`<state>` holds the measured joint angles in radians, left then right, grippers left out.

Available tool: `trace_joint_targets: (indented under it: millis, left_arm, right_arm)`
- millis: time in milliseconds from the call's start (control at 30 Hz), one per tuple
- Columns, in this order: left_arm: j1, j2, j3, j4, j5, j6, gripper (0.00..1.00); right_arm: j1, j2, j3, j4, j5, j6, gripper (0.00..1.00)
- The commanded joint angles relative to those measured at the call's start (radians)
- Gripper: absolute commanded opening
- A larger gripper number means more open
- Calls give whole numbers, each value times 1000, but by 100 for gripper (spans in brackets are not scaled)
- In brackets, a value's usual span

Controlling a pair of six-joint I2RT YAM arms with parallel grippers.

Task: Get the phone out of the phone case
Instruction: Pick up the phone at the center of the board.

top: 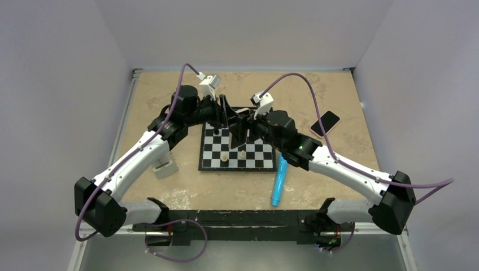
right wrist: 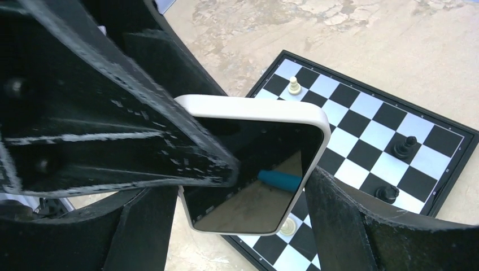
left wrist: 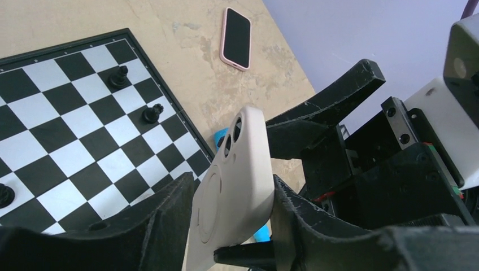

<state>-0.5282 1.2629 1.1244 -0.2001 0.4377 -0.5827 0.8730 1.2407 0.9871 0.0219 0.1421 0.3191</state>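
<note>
A phone in a beige case is held upright above the chessboard between both grippers. In the left wrist view I see the case's back with its camera cutouts; my left gripper is closing on it, one finger at the back and one on the screen side. In the right wrist view the dark phone screen faces the camera inside the case rim. My right gripper straddles the case's side edges, and both fingers appear to touch it. In the top view the left gripper and the right gripper meet, hiding the phone.
A chessboard with several pieces lies below the grippers. A blue marker lies at its right edge. A second phone in a pink case lies flat at the right. A small white object sits left of the board.
</note>
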Motion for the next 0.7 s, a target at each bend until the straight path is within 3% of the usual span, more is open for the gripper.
trace_joint_targets:
  millis: [0, 100, 267, 400, 533, 667]
  left_arm:
    - [-28, 18, 49, 0, 0, 27, 50]
    - [-37, 24, 56, -13, -3, 39, 41]
    - [-38, 16, 72, -20, 30, 64, 0]
    - [-37, -38, 36, 18, 18, 74, 0]
    - [-34, -65, 44, 3, 13, 110, 0]
    - [-30, -88, 56, -35, -37, 165, 0]
  right_arm:
    - [28, 2, 94, 107, 59, -39, 0]
    - [41, 9, 99, 111, 82, -50, 0]
    - [50, 10, 91, 92, 86, -54, 0]
    - [49, -23, 44, 37, 68, -47, 33]
    - [50, -66, -4, -72, 0, -19, 39]
    - [50, -127, -74, -132, 38, 31, 40]
